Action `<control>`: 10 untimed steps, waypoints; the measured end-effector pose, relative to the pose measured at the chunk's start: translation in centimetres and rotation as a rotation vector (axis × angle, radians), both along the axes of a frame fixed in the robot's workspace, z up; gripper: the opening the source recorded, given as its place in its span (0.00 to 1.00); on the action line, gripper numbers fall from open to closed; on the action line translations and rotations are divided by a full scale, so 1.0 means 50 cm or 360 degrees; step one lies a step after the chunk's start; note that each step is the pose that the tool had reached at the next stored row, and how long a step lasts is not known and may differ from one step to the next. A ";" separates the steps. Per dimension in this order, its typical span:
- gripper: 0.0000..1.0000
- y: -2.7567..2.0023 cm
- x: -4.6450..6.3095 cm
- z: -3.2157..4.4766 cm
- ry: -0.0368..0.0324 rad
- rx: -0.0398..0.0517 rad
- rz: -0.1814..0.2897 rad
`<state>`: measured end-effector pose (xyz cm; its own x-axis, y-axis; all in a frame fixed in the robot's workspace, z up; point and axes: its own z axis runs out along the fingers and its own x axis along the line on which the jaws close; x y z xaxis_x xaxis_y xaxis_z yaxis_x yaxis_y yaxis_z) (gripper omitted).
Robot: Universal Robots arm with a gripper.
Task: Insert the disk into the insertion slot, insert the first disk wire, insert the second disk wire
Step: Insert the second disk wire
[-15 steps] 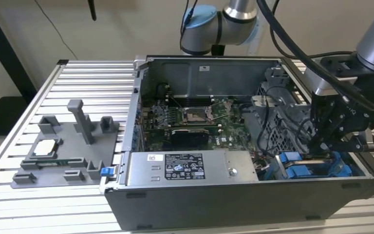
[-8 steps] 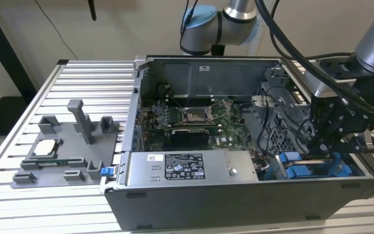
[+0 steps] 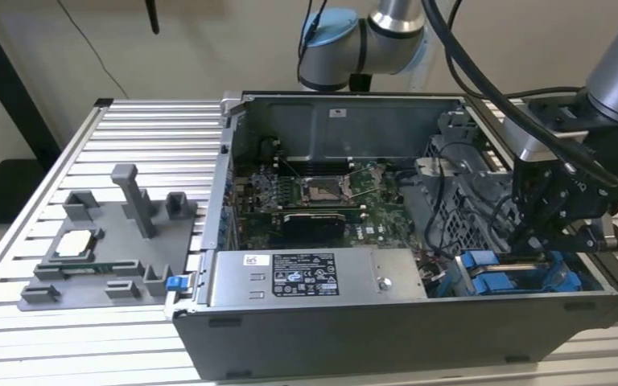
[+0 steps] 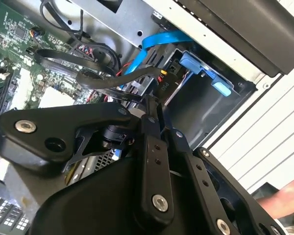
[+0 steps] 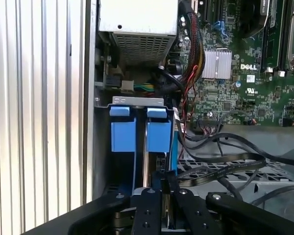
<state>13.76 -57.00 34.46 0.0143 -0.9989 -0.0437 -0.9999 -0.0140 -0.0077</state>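
An open PC case (image 3: 395,338) is seen lying on a slatted metal table (image 3: 126,129), w/ the black gripper (image 3: 529,245) lowered into its corner at the exterior view's right, directly over the insertion slot (image 4: 210,107). The disk (image 5: 122,134) is seated in that slot: its blue bracket is seen as two blue tabs side by side under a pale metal edge in the first wrist view, while the metal body is mostly hidden. In the exterior view the same blue parts (image 3: 492,277) are seen just below the gripper, next to the grey power box (image 3: 309,277) along the near wall of the case. The claw's fingers (image 4: 152,142) are drawn close together, approx. shut, w/ the tips set among black cables (image 4: 93,78) just beside the slot; whether a plug or cable is actually pinched cannot be told. A flat blue cable (image 4: 157,41) is seen running down towards the slot in the second wrist view, and a bundle of coloured wires (image 5: 191,58) is seen between the power box and the green board (image 5: 245,93). Black flat cables (image 5: 220,164) are draped across a perforated metal tray near the fingers. The square chip socket (image 3: 320,189) is seen mid-board, well apart from the gripper. At the exterior view's left, a grey fixture (image 3: 138,201) w/ a chip (image 3: 76,243) resting on it is seen on the table, outside the case.
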 end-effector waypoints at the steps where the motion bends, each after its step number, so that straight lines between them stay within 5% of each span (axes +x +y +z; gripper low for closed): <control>1: 0.00 0.0007 0.000 0.000 0.0000 0.0000 0.0000; 10: 0.00 0.0032 0.002 -0.005 -0.0005 0.0000 0.0012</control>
